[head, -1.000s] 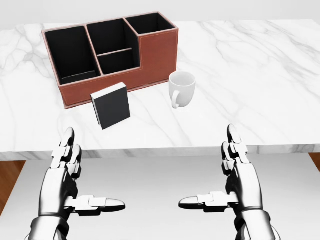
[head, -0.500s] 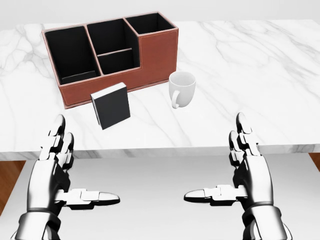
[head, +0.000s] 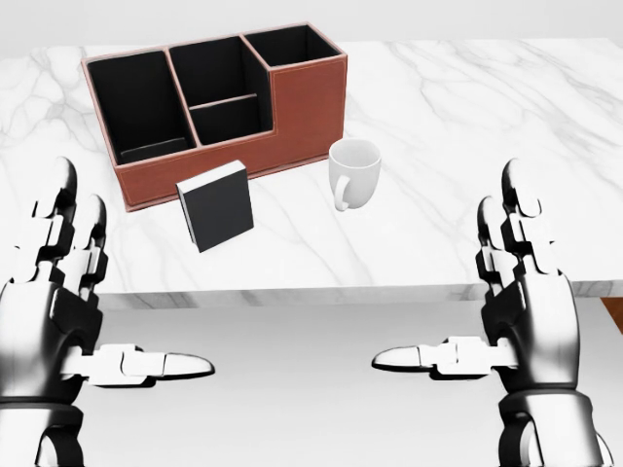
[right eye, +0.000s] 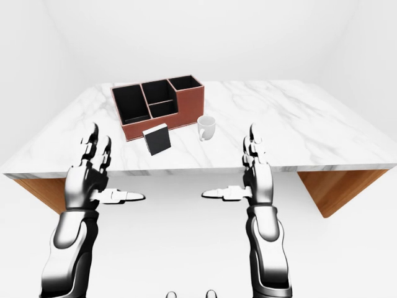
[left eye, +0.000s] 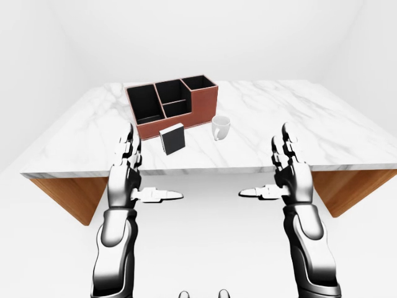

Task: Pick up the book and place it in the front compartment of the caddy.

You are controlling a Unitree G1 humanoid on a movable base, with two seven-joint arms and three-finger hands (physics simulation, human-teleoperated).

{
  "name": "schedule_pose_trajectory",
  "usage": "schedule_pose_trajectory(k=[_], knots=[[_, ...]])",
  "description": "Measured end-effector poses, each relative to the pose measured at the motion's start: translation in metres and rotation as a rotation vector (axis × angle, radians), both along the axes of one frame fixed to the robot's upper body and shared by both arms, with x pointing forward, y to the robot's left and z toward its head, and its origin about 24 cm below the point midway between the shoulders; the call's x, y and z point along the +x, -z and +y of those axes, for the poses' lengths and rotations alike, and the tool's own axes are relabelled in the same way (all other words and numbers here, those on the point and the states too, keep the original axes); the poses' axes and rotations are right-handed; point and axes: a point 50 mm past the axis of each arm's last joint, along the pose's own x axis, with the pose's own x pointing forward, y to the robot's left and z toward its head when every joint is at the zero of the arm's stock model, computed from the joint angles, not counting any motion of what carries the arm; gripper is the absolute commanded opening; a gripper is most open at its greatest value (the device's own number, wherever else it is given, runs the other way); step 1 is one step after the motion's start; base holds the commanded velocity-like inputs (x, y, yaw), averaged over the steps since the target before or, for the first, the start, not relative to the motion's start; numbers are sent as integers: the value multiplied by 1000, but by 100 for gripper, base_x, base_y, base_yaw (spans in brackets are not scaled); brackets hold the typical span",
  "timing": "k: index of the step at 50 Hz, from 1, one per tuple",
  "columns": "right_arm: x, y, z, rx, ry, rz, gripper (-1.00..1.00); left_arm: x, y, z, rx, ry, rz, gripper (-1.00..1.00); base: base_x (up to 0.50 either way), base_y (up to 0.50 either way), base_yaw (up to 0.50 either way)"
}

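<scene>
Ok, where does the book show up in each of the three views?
Left-eye view: book, left of centre, upper half.
Head view: left of centre, upper half.
Right-eye view: left of centre.
Shared landmark: the caddy just above it; mug to its right.

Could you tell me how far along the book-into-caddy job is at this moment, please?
Nothing is done yet: the book stands on the marble table just below the caddy in the head view. Nothing is in hand; the left hand and right hand hover open, short of the table. Reaching, grasping and placing all remain.
</scene>
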Motion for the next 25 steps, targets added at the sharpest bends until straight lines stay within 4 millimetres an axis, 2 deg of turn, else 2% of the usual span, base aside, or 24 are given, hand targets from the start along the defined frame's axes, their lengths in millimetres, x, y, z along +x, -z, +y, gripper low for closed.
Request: schedule_pose_trajectory(k=[13, 25], knots=[[-9, -25, -2, -11, 6, -114, 100, -6, -18, 1, 11, -1, -83, 100, 0, 0, 0], [-16, -38, -3, -8, 4, -177, 100, -10, -28, 1, 22, -2, -127, 100, 0, 48, 0]])
